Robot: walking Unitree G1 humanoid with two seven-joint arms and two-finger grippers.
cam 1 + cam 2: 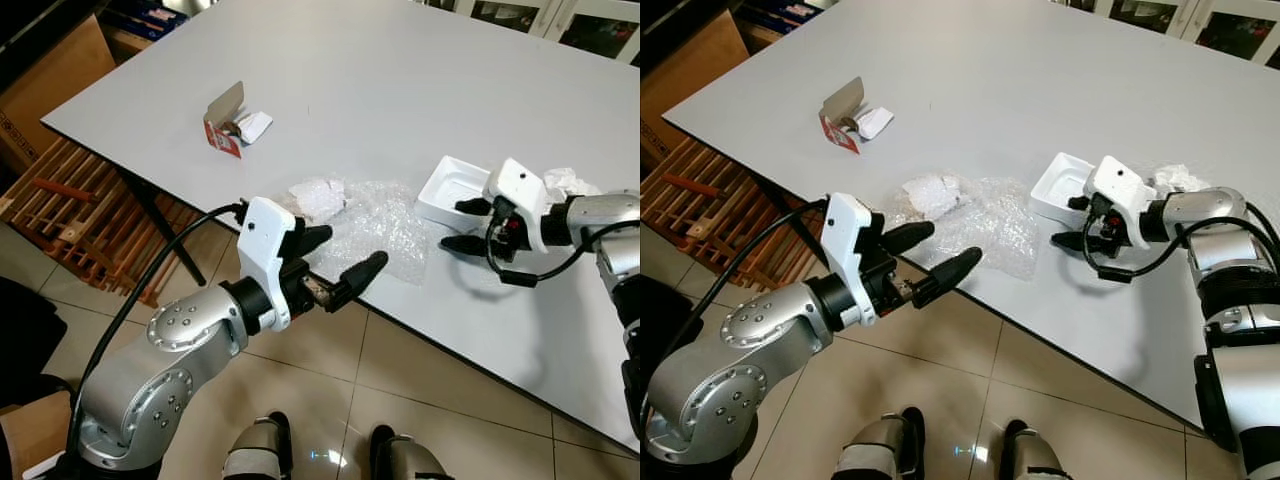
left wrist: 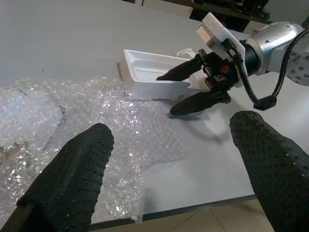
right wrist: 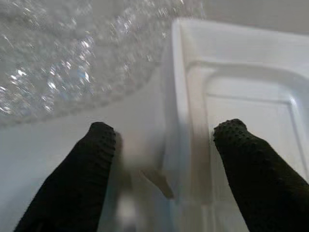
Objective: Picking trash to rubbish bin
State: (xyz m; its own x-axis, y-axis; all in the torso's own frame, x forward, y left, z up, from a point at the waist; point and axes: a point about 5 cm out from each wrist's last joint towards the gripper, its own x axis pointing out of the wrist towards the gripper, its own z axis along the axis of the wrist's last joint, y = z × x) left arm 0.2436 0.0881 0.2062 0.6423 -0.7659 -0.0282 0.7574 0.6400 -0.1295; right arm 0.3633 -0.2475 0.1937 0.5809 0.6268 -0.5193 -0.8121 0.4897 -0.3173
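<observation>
Bubble wrap (image 1: 385,228) is lying on the white desk (image 1: 400,90) just ahead of the left claw (image 1: 338,262), whose fingers are spreading apart at the desk edge. Beside it, the right claw (image 1: 1073,222) is straddling the white plastic tray's (image 1: 1060,187) near wall, fingers apart.

Bright, even light falling across grey table (image 1: 420,80); head views showing sharp. Soft shadows lying under right gripper (image 1: 462,225). Bubble wrap (image 2: 72,121) glinting with small highlights. Right wrist view showing blurred, white tray (image 3: 231,96) out of focus. Floor tiles (image 1: 320,455) reflecting faint glare.
</observation>
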